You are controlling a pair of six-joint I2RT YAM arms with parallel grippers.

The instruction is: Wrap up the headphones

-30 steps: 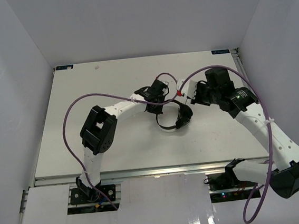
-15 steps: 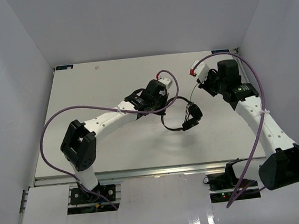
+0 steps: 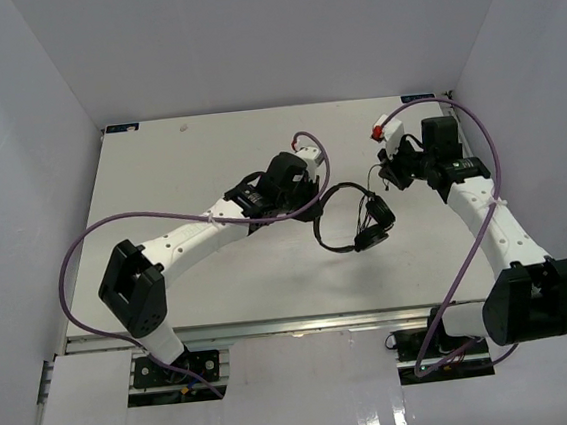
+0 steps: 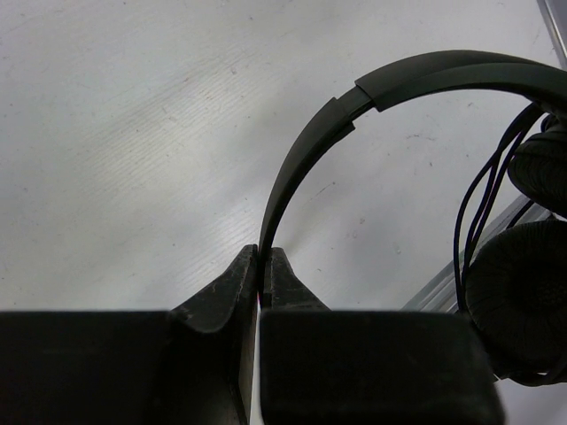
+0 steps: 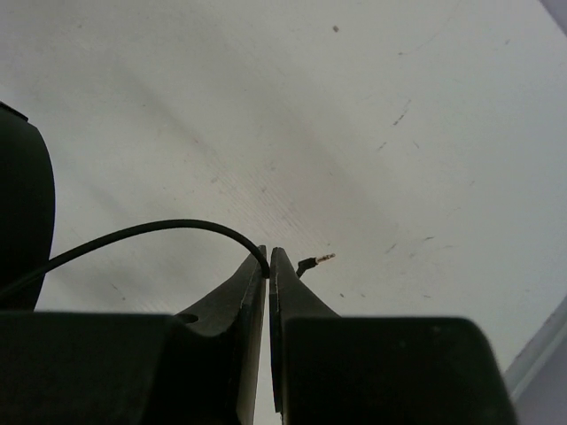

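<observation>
- A white table [image 3: 160, 184] fills the floor of a plain white-walled booth [image 3: 246, 35], with a metal rail [image 3: 274, 326] running along its near edge
- Nearest the camera, two white-and-black arms rise from bases bolted beside that rail, each trailed by a thick purple cable [image 3: 66, 284] looping out to the side
- The left arm [image 3: 194, 226] reaches diagonally toward the middle of the table; the left gripper [image 4: 263, 257] has its jaws pressed together on the thin black headband, pinching it near its middle
- The headphones [image 3: 371, 234] sit right of the table's middle, between the two wrists, the headband arching up and away from the left jaws and the two padded earcups [image 4: 514, 292] stacked close together at its two ends; whether they rest on the table cannot be told
- Loops of the thin black cord [image 4: 474, 204] hang beside the earcups
- Further back, the right gripper [image 5: 267, 257] is closed on that cord, nipping it just short of the metal plug [image 5: 314, 261], which pokes out beyond the fingertips above bare table
- A small red piece [image 3: 379, 129] shows on the right wrist, and blue markers [image 3: 120, 129] sit at the table's far corners; any lettering on them is too small to read
</observation>
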